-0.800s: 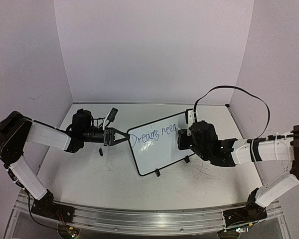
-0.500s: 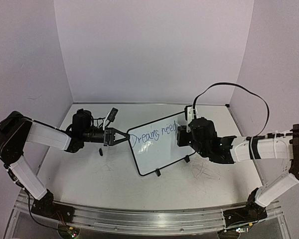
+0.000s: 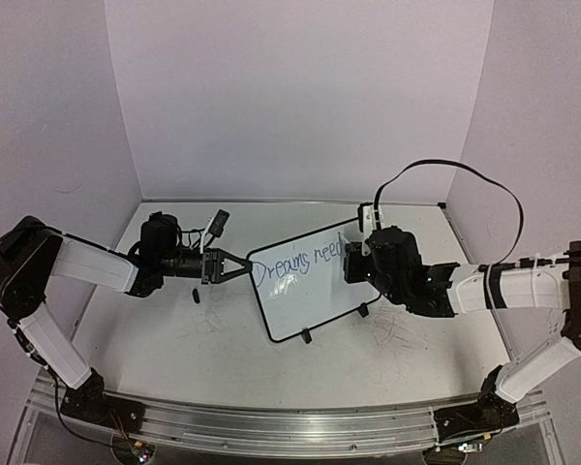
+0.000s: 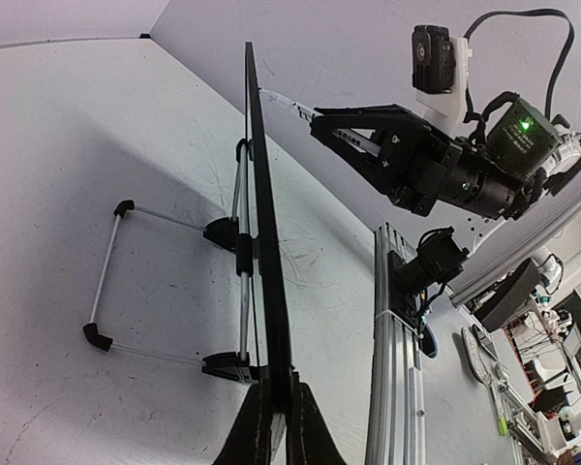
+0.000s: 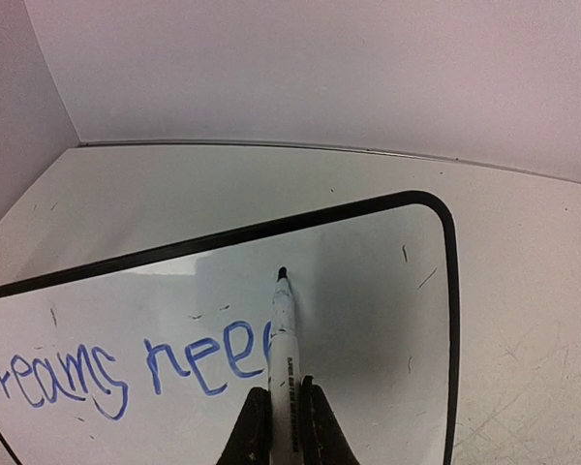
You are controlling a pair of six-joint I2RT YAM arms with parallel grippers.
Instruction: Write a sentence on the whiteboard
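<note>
Right wrist view | right pincer (image 5: 283, 405) clamps white-barrelled blue marker (image 5: 282, 329), tip at glossy black-framed whiteboard (image 5: 368, 310) propped mid scuffed white bench (image 3: 223, 334) | left pincer (image 4: 278, 412) pinches board's edge | risk: hard tip pressure pivots board, smearing handwritten blue "Dreams nee" sentence (image 5: 126, 373)

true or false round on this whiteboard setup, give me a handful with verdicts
1. The left gripper is shut on the whiteboard's edge. True.
2. The right gripper holds an eraser. False: it is shut on a marker.
3. The writing is red. False: it is blue.
4. The whiteboard lies flat. False: it stands propped on a wire stand.
5. The marker's tip is over the whiteboard's face. True.
</note>
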